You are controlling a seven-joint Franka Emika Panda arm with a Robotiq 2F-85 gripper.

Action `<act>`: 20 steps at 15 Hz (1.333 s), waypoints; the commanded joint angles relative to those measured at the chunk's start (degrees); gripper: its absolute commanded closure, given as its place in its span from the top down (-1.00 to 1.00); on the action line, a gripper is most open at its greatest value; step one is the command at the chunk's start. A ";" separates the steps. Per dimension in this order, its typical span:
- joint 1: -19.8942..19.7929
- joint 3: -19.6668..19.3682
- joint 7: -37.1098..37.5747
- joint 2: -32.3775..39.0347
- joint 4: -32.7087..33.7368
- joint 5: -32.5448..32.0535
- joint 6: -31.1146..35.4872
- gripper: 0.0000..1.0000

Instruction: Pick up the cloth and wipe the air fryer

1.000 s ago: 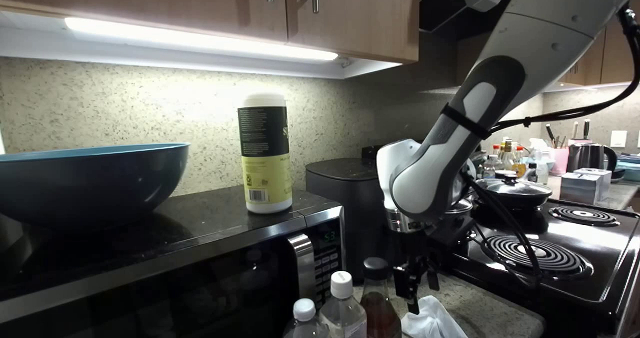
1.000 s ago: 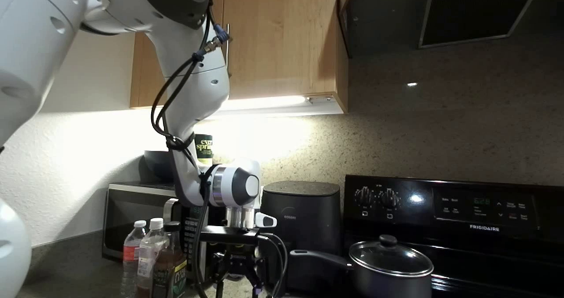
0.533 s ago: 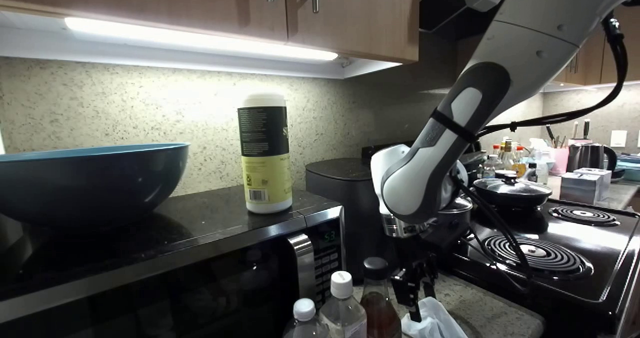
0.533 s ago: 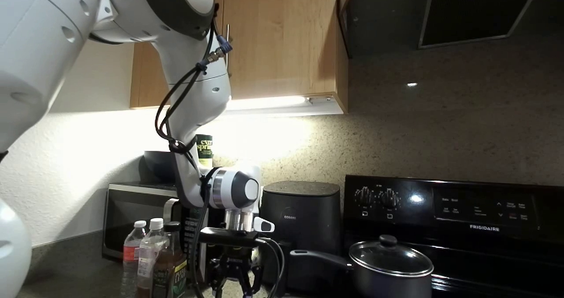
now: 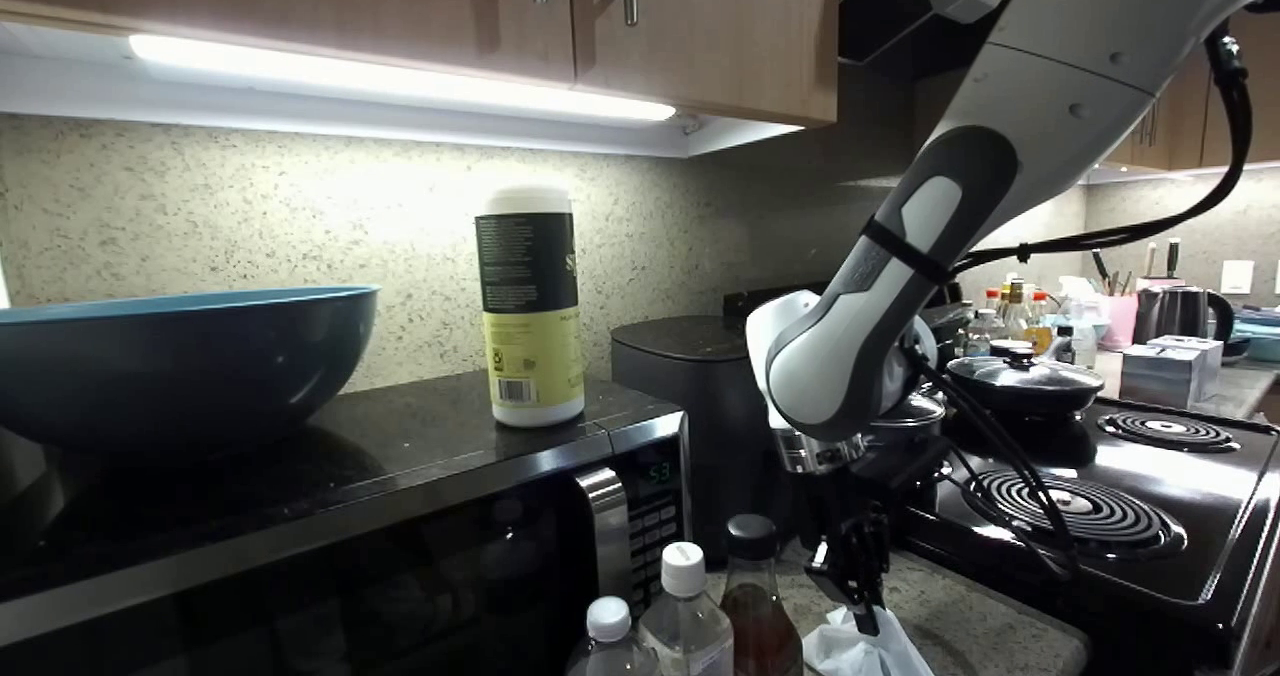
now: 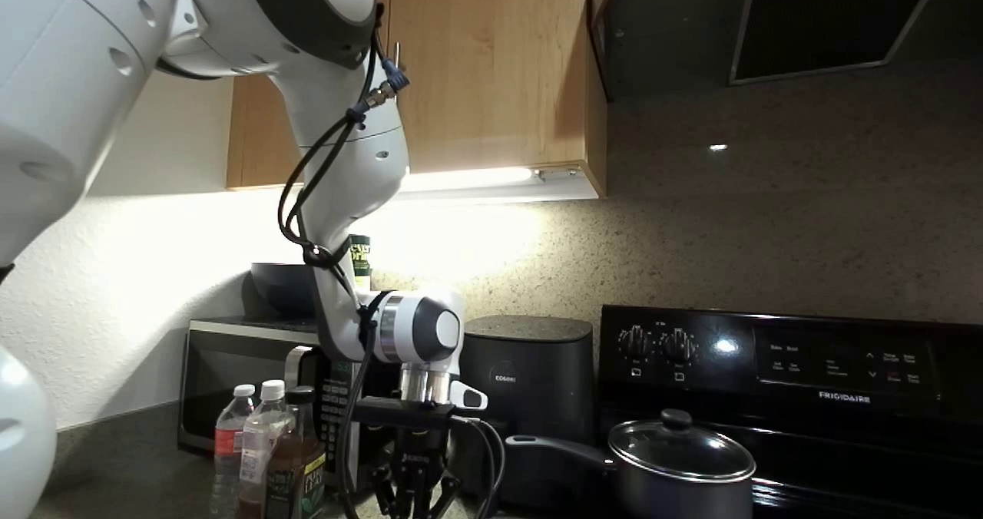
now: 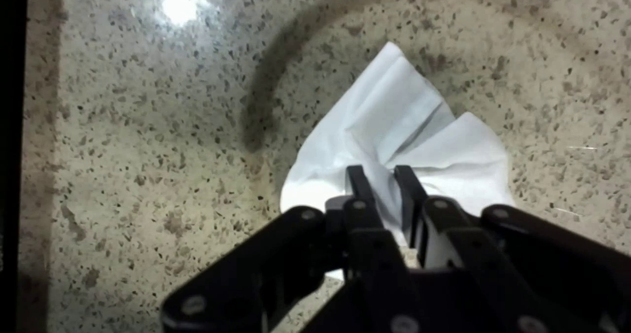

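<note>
The white cloth (image 7: 394, 106) lies crumpled on the speckled counter in the wrist view, its folds gathered toward my gripper (image 7: 379, 173). The two fingers have come close together, with a bunched ridge of cloth pinched between them. In an exterior view the gripper (image 5: 866, 624) points down into the cloth (image 5: 838, 652), whose lower part is cut off by the frame edge. The air fryer (image 6: 530, 381) is a tall dark box standing behind the gripper, partly covered by the arm; its top (image 5: 685, 338) also shows beside the microwave. No cloth is visible in the exterior view facing the stove.
Several bottles (image 5: 685, 606) stand close beside the gripper, before the microwave (image 6: 246, 373). On the microwave are a wipes canister (image 5: 530, 306) and a blue bowl (image 5: 190, 366). A lidded pot (image 6: 683, 473) sits on the stove, its handle (image 6: 553, 447) reaching toward the air fryer.
The gripper has come down into the cloth, and its fingers, wide apart a second ago, have closed together around a fold. The wrist has shifted slightly toward the stove over the last half second.
</note>
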 commanded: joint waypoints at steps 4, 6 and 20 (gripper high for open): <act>0.30 -1.94 3.39 -0.66 -1.24 -0.87 1.41 -0.89; 1.59 -2.80 7.11 -3.08 -1.33 -3.91 1.90 -0.86; 1.43 0.40 26.44 -23.41 2.00 -23.84 1.55 -0.85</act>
